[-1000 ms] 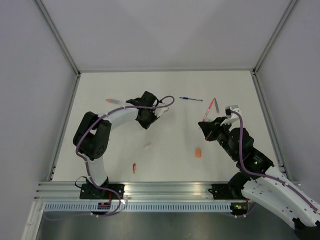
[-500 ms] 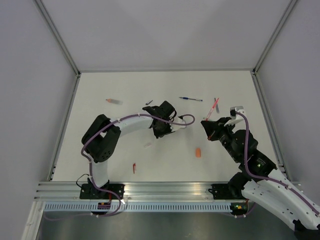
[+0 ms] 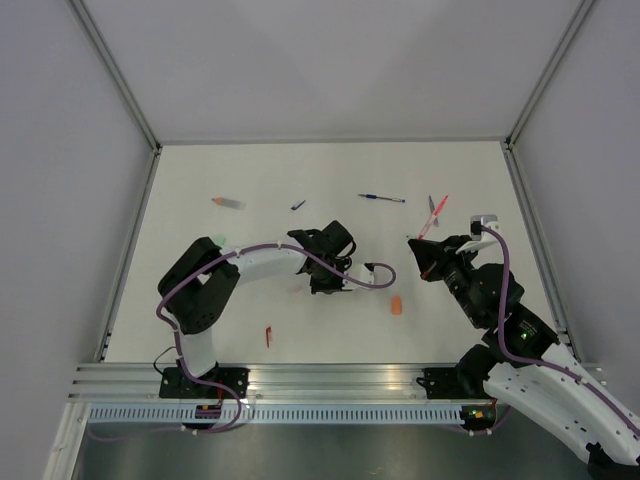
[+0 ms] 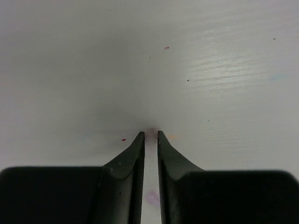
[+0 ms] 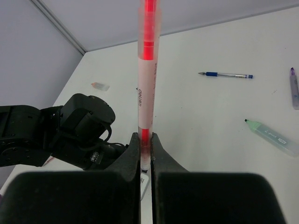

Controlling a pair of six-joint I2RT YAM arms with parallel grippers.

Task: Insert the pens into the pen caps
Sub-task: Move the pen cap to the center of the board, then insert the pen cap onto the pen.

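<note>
My right gripper (image 3: 418,250) (image 5: 145,137) is shut on a red and pale pink pen (image 3: 434,214) (image 5: 145,84), which stands up out of the jaws above the table. My left gripper (image 3: 322,284) (image 4: 150,134) points down close to the table near its middle. Its jaws stand almost together with a thin slit, and I see a small pale pink piece between them. An orange cap (image 3: 397,305) lies between the two grippers. A pale cap (image 3: 296,291) lies just left of the left gripper. A red cap (image 3: 268,335) lies nearer the front.
A blue pen (image 3: 382,198) (image 5: 226,74) lies at the back centre. A salmon-tipped pale pen (image 3: 226,202) (image 5: 100,86) lies at the back left. A small dark piece (image 3: 298,205) lies behind the left arm. A mint pen (image 5: 271,135) and a grey-purple pen (image 5: 293,88) lie at the right.
My left arm has swung from the back centre toward the near middle, uncovering the small dark piece. My right gripper has shifted a little right with the red pen.
</note>
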